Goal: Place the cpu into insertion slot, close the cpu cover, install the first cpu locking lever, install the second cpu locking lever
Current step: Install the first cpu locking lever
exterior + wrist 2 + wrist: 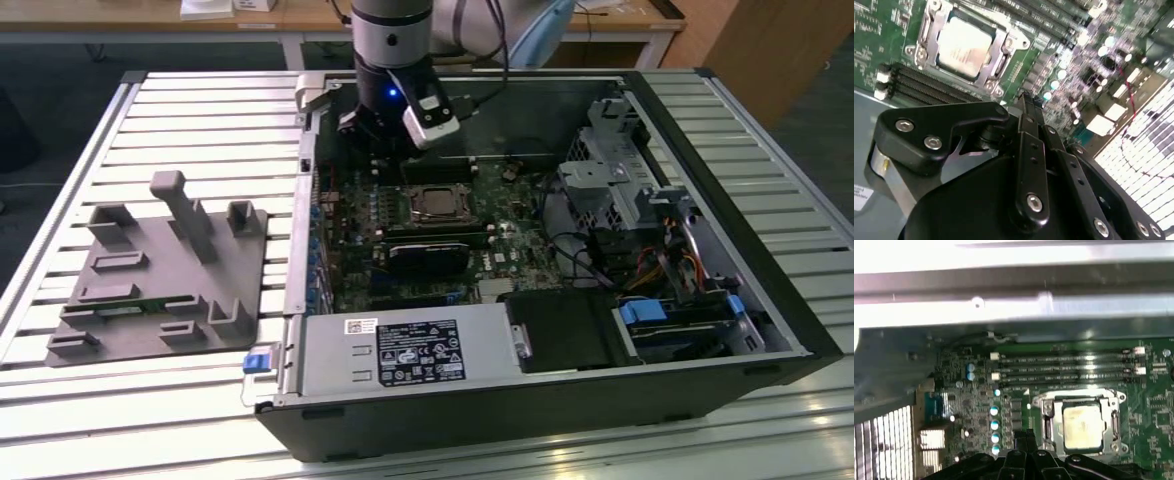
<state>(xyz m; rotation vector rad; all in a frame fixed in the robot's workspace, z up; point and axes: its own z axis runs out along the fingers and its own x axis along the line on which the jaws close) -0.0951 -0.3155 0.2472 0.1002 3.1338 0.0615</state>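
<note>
cpu [434, 203] seated mid-frame, cpu cover [999, 47] down over it. gripper [1026, 100] pinched closed, empty, hovering beside it, presumably to push, not grasp.

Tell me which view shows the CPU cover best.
Second wrist view: the thin silver metal square frame cover lies closest and largest, framing the pale silvery square chip. The first wrist view shows it smaller. In the exterior view it is a small bright square on the green circuit board.

exterior view looks down on the whole case [534, 412]; both wrist views (close in) share the cpu [961, 47] [1083, 426].
</note>
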